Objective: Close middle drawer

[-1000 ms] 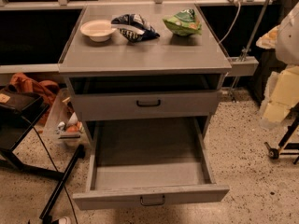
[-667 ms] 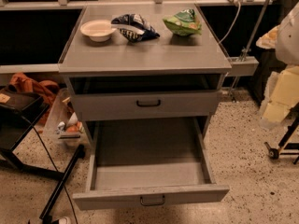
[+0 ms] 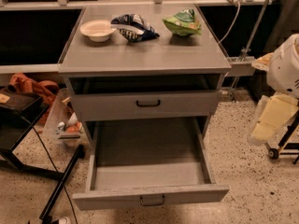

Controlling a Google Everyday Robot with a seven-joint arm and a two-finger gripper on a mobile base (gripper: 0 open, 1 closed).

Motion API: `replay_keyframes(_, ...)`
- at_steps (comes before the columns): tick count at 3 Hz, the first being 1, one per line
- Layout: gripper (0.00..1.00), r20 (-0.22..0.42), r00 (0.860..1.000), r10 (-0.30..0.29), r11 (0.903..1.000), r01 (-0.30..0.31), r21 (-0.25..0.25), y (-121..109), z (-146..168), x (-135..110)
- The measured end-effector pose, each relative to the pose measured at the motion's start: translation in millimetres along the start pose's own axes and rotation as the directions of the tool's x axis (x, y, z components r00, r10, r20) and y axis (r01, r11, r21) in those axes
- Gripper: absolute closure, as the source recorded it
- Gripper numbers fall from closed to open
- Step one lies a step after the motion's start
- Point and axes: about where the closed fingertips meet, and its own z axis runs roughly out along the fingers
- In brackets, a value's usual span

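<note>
Middle drawer pulled far out at near centre, loop handle facing near. Black stand leg runs near its left front corner; speckled floor on its right up to the gripper at the right edge, well apart from the drawer, jaws open. Farther back: upper drawer, clear bin on the left, then bowl, blue bag and green bag on the cabinet top.

My pale gripper hangs at the right edge, well apart from the wide grey middle drawer, pulled out.
</note>
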Motion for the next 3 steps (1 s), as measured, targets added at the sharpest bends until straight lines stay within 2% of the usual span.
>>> replay_keyframes(1,0.00,0.059,0.998,-0.002,0.9996,0.004,-0.026,9,33,16)
replay_keyframes(2,0.00,0.154,0.987,0.038,0.9965,-0.026,-0.080,33,105,53)
replay_keyframes(3,0.00,0.283,0.954,0.096,0.9925,-0.071,-0.100,61,172,79)
